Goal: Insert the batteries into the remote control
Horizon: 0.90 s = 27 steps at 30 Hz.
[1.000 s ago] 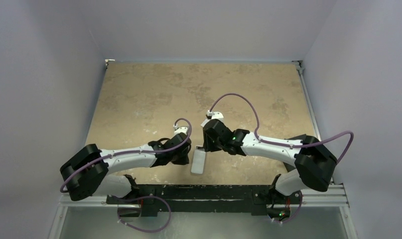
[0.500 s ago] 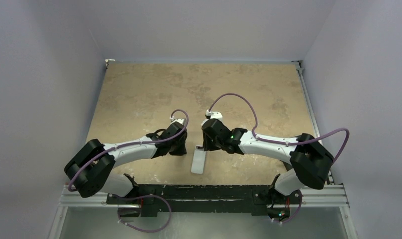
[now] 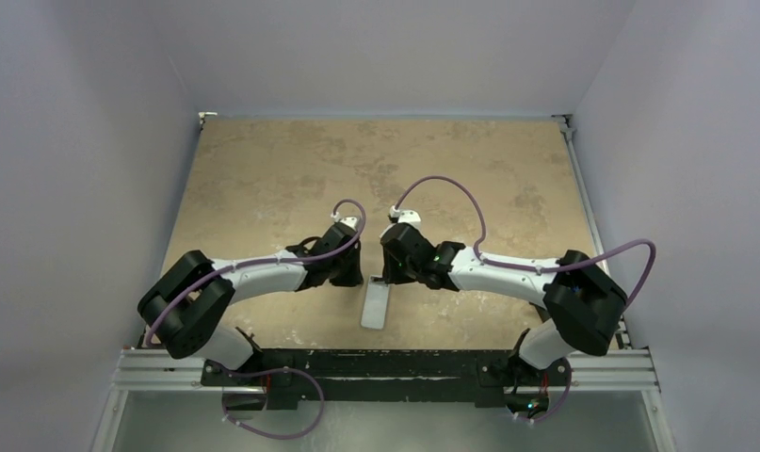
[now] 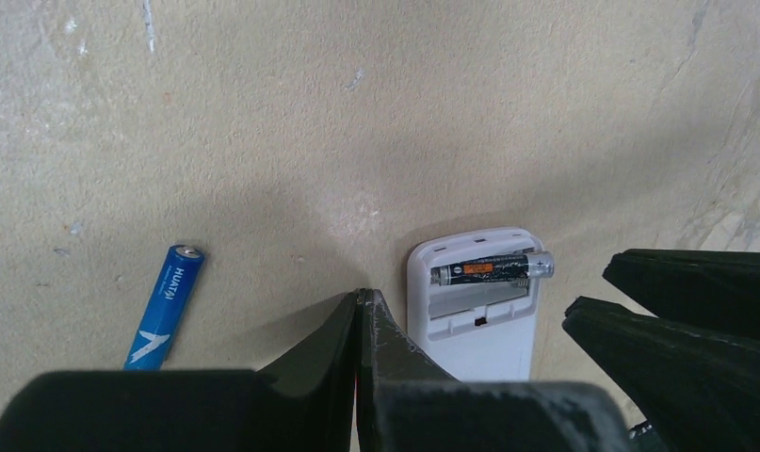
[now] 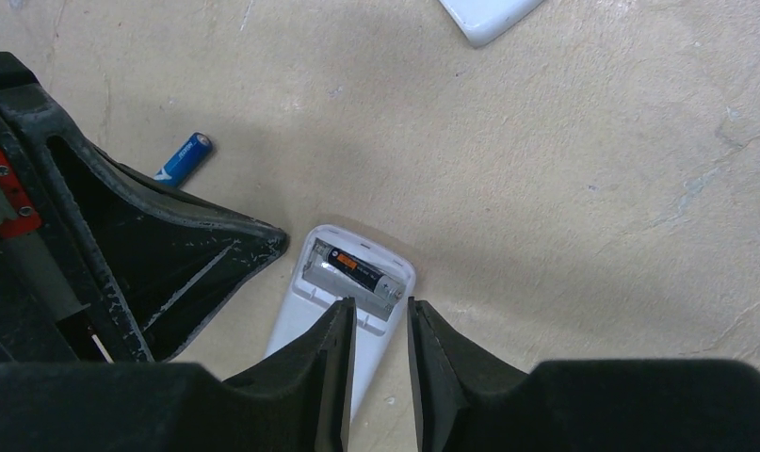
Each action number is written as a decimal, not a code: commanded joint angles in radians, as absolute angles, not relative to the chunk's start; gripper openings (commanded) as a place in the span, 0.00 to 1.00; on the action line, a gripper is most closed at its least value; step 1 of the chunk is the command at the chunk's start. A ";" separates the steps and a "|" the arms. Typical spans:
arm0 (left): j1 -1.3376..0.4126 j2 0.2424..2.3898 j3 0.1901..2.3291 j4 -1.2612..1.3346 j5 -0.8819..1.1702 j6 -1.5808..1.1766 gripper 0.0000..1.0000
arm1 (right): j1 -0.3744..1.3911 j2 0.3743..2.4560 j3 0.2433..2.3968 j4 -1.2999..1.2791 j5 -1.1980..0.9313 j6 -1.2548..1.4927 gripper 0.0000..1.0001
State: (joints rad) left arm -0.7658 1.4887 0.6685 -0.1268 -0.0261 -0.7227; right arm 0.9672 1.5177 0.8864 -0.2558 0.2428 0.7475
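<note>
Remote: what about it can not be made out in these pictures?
Left wrist view: the near end of the remote is behind the left gripper.
Right wrist view: its near end is behind the right gripper.
Top view: the dark battery in it is too small to see.
Every view: its front faces down.

The left gripper (image 4: 360,297) is shut, tips touching, nothing in it. A blue battery (image 4: 164,306) lies on the counter (image 4: 263,113), left of the remote (image 4: 479,334). Remote's back is open w/ a dark battery (image 4: 492,268) inside, at the far end.
</note>
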 commanded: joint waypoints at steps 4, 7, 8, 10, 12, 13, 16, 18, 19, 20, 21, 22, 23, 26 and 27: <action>-0.760 1.519 0.689 -0.127 -0.013 -0.701 0.00 | 0.961 1.534 0.905 -0.208 0.234 0.780 0.32; -0.760 1.519 0.687 -0.128 -0.012 -0.700 0.00 | 0.960 1.540 0.905 -0.200 0.226 0.781 0.32; -0.761 1.520 0.687 -0.127 -0.014 -0.701 0.00 | 0.960 1.542 0.908 -0.199 0.226 0.781 0.32; -0.761 1.523 0.686 -0.127 -0.010 -0.702 0.00 | 0.960 1.546 0.907 -0.202 0.225 0.782 0.31; -0.760 1.524 0.686 -0.124 -0.005 -0.701 0.00 | 0.959 1.548 0.908 -0.201 0.226 0.784 0.31; -0.760 1.525 0.686 -0.123 -0.005 -0.702 0.00 | 0.959 1.548 0.907 -0.201 0.226 0.784 0.31; -0.759 1.525 0.686 -0.119 -0.005 -0.704 0.00 | 0.959 1.549 0.907 -0.204 0.226 0.785 0.30; -0.760 1.525 0.686 -0.118 -0.005 -0.705 0.00 | 0.959 1.550 0.909 -0.207 0.227 0.785 0.30; -0.760 1.525 0.686 -0.117 -0.005 -0.704 0.00 | 0.959 1.551 0.909 -0.210 0.230 0.787 0.30; -0.759 1.525 0.686 -0.117 -0.005 -0.704 0.00 | 0.959 1.552 0.909 -0.211 0.231 0.787 0.30; -0.759 1.525 0.685 -0.117 -0.005 -0.704 0.00 | 0.959 1.552 0.908 -0.214 0.232 0.788 0.30; -0.759 1.525 0.686 -0.116 -0.005 -0.704 0.00 | 0.959 1.552 0.907 -0.214 0.232 0.788 0.29; -0.760 1.526 0.684 -0.116 -0.005 -0.704 0.00 | 0.959 1.552 0.906 -0.215 0.232 0.790 0.29; -0.759 1.526 0.683 -0.114 0.017 -0.704 0.00 | 0.959 1.557 0.906 -0.216 0.236 0.790 0.29; -0.761 1.526 0.683 -0.113 0.018 -0.704 0.00 | 0.959 1.558 0.906 -0.218 0.236 0.791 0.29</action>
